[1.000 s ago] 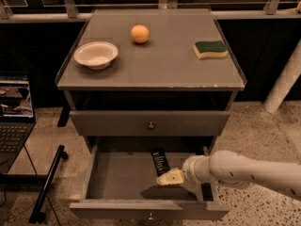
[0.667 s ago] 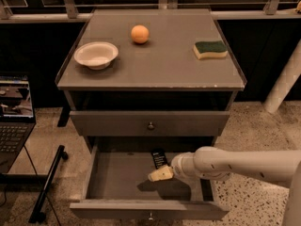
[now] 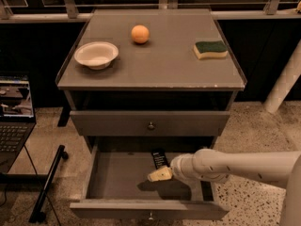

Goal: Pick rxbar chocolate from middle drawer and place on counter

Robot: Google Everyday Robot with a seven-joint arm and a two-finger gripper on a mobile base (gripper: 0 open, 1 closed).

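Lower centre: cream claw (image 3: 160,174) in the open grey drawer (image 3: 113,179), beside the flat black rxbar (image 3: 159,158), poised for pickup; we couldn't tell its grip.

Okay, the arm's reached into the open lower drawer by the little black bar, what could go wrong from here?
1. The rxbar chocolate lies flat on the middle drawer floor, just past the gripper; a low approach may shove it backward instead of gripping it.
2. Lifting out, the arm could clip the closed drawer front above.
3. On the counter, a careless placement might nudge the orange, which can roll.
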